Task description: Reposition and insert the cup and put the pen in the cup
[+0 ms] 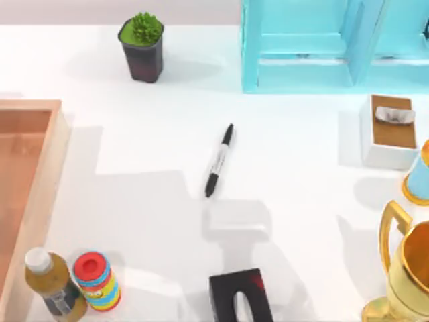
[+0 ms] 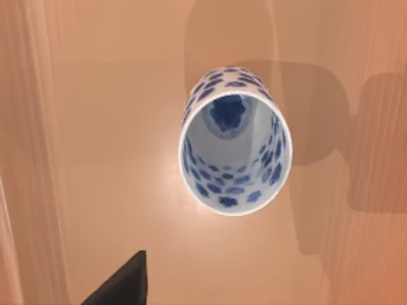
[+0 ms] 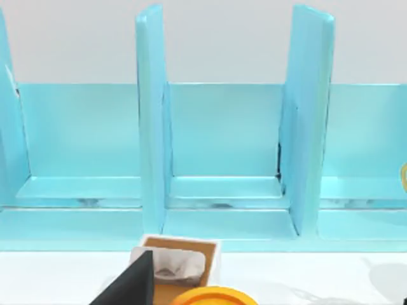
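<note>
The cup [image 2: 234, 143], white with blue flowers, stands on a wooden surface in the left wrist view, its open mouth facing the camera. A dark part of my left gripper [image 2: 121, 283] shows at the frame's edge, apart from the cup. The black pen [image 1: 219, 160] with a pale label band lies slantwise on the white table near the middle, with nothing touching it. In the right wrist view a dark part of my right gripper [image 3: 130, 283] hangs in front of the blue shelf [image 3: 222, 159].
A wooden tray [image 1: 47, 174] lies along the left edge. A potted plant [image 1: 142, 47] stands at the back, the blue shelf [image 1: 322, 47] at the back right. On the right are a tissue box [image 1: 389, 131], a light-blue cup [image 1: 419, 176] and a gold trophy [image 1: 405, 268]. At the front stand a bottle [image 1: 53, 285], a striped can [image 1: 98, 280] and a black box [image 1: 240, 295].
</note>
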Tool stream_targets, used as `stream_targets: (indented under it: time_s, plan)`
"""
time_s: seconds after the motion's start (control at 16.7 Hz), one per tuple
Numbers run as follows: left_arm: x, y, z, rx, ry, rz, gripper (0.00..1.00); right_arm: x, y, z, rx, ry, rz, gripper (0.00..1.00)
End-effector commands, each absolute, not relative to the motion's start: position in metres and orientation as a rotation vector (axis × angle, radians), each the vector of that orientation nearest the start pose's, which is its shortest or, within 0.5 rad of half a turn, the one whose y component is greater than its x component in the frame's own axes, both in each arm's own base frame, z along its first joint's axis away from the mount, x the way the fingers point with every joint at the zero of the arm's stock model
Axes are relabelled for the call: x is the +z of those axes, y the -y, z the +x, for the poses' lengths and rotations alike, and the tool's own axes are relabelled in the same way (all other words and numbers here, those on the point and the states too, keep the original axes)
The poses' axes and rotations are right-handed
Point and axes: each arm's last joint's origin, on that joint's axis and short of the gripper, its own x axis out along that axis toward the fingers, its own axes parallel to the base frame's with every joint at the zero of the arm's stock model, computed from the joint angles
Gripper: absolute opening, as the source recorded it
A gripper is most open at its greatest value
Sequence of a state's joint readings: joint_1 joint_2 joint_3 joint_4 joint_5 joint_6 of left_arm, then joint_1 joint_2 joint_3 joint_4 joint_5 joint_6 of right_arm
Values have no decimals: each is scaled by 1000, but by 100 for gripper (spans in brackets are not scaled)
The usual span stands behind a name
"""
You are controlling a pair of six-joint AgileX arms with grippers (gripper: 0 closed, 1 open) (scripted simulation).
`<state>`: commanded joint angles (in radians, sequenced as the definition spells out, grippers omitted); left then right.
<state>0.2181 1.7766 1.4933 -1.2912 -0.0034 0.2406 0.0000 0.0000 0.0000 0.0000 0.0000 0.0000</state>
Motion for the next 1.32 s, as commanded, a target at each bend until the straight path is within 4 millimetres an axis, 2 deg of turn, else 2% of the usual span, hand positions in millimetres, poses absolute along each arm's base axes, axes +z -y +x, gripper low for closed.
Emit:
stream_targets:
  time_s: [0.18,0.54,0.66,0.96,1.32]
  plan:
    - [236,-76,324,-11,-1582,13,100,160,1,106,0,0,0,100]
    - [169,-78,326,-8,-1566,16,100,160,1,106,0,0,0,100]
    - [153,-77,323,-10,-1574,14,100,160,1,106,0,0,0,100]
    - [148,-77,322,-10,-1578,14,100,160,1,106,0,0,0,100]
    - [148,-77,322,-10,-1578,14,55,160,1,106,0,0,0,100]
